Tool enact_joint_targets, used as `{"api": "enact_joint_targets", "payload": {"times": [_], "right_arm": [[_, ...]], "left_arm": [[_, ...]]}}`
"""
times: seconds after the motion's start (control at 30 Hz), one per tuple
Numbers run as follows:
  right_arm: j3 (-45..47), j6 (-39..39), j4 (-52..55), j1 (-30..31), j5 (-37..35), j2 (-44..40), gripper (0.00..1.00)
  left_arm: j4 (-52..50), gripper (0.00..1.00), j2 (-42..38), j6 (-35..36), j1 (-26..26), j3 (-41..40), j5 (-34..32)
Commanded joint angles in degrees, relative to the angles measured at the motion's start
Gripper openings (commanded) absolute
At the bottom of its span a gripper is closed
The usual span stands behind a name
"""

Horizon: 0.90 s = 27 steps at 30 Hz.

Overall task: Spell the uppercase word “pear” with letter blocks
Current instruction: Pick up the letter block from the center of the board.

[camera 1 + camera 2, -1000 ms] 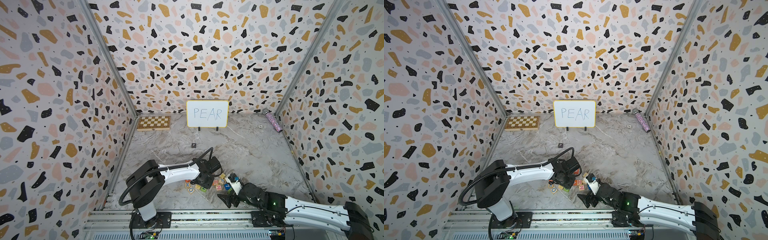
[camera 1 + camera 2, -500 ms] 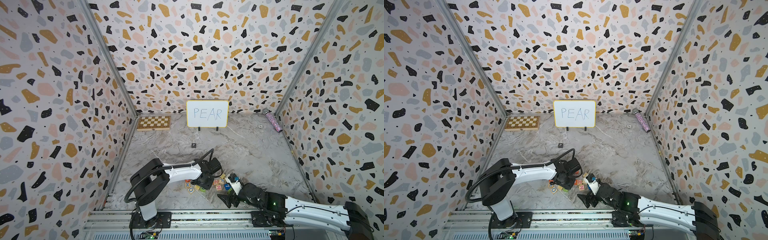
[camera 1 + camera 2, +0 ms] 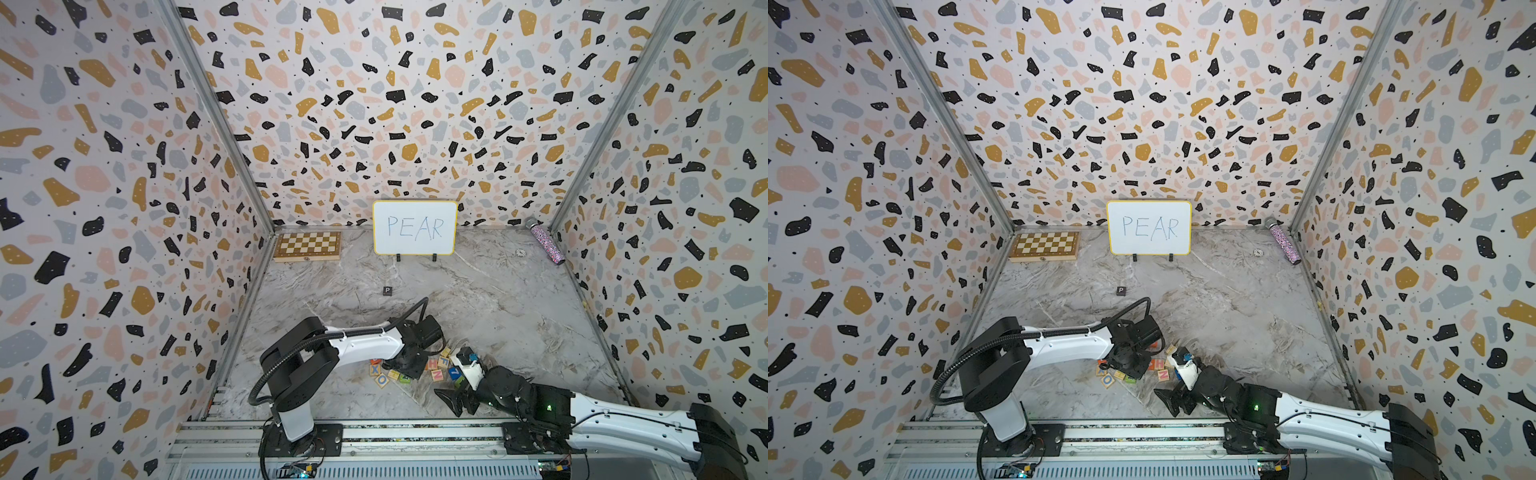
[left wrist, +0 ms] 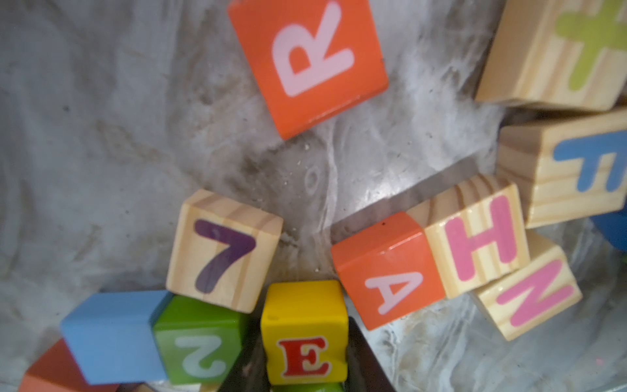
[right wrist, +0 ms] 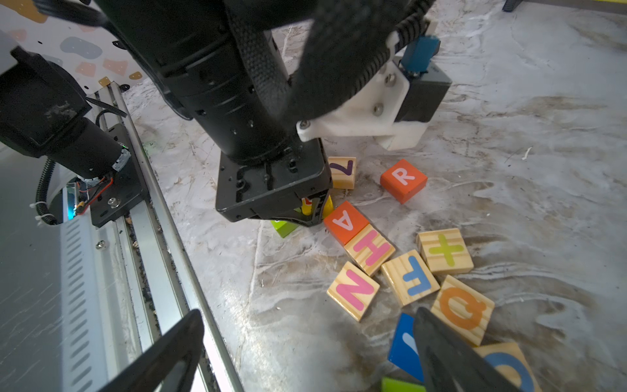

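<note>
Two grippers are working at the lower middle of both top views. The right gripper is hanging wide open and empty, while the left gripper is clamping the yellow, red-lettered E block. Neighbours are crowding it, so a lift is threatening to drag the green block or nudge the orange A block just beside. The black P block is sitting alone at frame centre.

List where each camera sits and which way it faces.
Both top views: high at the front, looking down toward the whiteboard; left arm and right arm show.
Left wrist: on left arm, looking down; left hand shut on the yellow E block.
Right wrist: low, facing the left arm; open right hand shows.
Shared: both wrist views show the R block.
</note>
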<state>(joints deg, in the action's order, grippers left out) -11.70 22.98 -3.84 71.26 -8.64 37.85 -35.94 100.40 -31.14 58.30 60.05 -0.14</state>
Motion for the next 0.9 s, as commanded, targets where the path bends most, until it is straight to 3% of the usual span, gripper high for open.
{"api": "enact_joint_targets", "payload": {"times": [0.0,0.33,0.57,0.87], "right_arm": [[0.2,0.3,0.8,0.3,-0.8,-0.9,0.99],[0.5,2.0,2.0,-1.9,-4.1,-6.5,1.0],[0.2,1.4,-3.7,-22.5,17.0,-2.5,1.0],[-5.3,-3.1,-7.6,-26.7,21.5,8.5,1.0]], "left_arm": [[-0.2,0.29,-1.4,0.6,0.2,0.9,-1.2],[-1.2,0.25,-4.3,2.1,0.1,1.5,-3.4],[-3.2,0.24,-6.0,3.3,-0.7,3.7,-3.7],[-3.3,0.24,-8.1,6.8,-7.2,6.5,-1.4]]}}
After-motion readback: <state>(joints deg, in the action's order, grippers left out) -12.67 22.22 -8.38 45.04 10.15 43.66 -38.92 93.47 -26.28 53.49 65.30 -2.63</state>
